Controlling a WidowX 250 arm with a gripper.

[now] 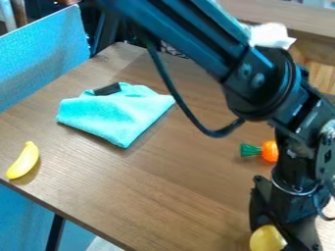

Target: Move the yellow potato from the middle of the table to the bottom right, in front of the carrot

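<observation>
At the lower right, by the bottom edge of the camera view, we find our black gripper pointing down beside a rounded yellow object. The object meets the dark jaws in the picture and is partly covered by them; we cannot tell whether they are clamped on it or stand apart around it. We also can't name it more exactly. Above it, a toy carrot, orange with a green top, lies partly hidden behind our arm, from which a black cable loops. Farther out on the brown wooden table, a turquoise cloth lies folded, with a black patch at its upper edge, and a yellow toy banana rests near the left edge.

We judge the step in hand to be a grasp or a release; any next move calls for checking our contact with the rounded side first.
</observation>
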